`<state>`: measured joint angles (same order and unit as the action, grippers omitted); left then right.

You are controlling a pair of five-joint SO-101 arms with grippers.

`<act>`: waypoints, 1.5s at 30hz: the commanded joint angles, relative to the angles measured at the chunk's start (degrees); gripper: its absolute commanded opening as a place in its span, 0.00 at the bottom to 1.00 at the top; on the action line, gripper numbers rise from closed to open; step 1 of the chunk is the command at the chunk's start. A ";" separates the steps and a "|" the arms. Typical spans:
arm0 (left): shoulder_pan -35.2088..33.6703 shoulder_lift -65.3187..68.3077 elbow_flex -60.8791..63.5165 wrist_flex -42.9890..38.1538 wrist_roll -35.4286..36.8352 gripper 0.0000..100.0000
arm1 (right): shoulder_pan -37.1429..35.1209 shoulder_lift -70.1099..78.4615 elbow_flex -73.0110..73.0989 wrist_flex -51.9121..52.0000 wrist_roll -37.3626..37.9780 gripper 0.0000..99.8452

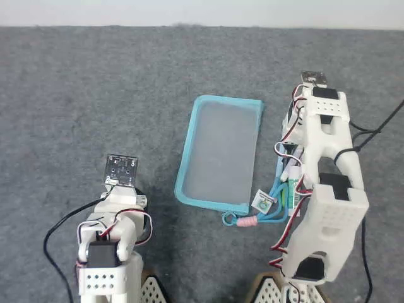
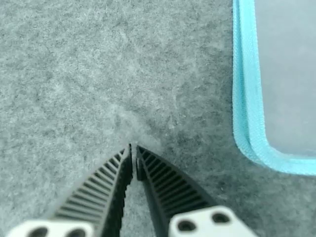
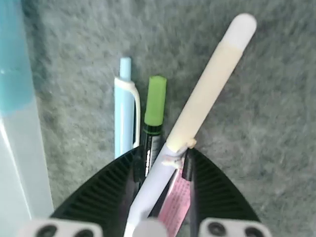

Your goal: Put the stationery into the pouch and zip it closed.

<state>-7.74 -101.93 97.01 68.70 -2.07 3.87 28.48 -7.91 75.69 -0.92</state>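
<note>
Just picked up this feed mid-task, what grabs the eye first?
The right gripper is open around a cream pen, angled away from a blue pen and a green marker lying side by side on the grey mat. Beside them the teal-edged pouch lies flat mid-table. The left gripper sits shut over bare mat on the pouch's other side.

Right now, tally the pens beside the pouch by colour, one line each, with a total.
light blue pen: 1
green-capped pen: 1
cream pen: 1
Total: 3
</note>
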 commanded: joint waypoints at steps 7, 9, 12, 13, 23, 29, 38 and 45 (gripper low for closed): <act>-0.09 0.70 -0.31 0.26 0.79 0.02 | 3.30 0.31 -1.76 -0.75 -0.53 0.11; -0.09 0.70 -0.31 0.26 0.79 0.02 | 3.30 0.48 -1.76 -0.75 -0.53 0.09; -0.09 0.70 -0.31 0.26 0.79 0.02 | 3.30 0.40 -1.76 -0.75 -0.35 0.08; -0.09 0.70 -0.31 0.26 0.79 0.02 | 3.30 0.40 -1.76 -0.75 -0.35 0.08; -0.09 0.70 -0.31 0.26 0.79 0.02 | 2.42 -12.26 -8.88 5.41 5.01 0.01; -0.09 0.70 -0.31 0.35 0.79 0.02 | 5.58 -18.07 -10.64 12.62 18.02 0.01; -0.09 0.70 -0.31 0.35 0.79 0.02 | 26.59 -11.30 -10.64 9.63 43.25 0.01; -0.09 0.70 -0.31 0.35 0.79 0.02 | 31.78 -2.07 -10.64 3.65 51.60 0.01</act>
<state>-7.74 -101.93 97.01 68.70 -2.07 34.37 25.85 -15.82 82.11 47.60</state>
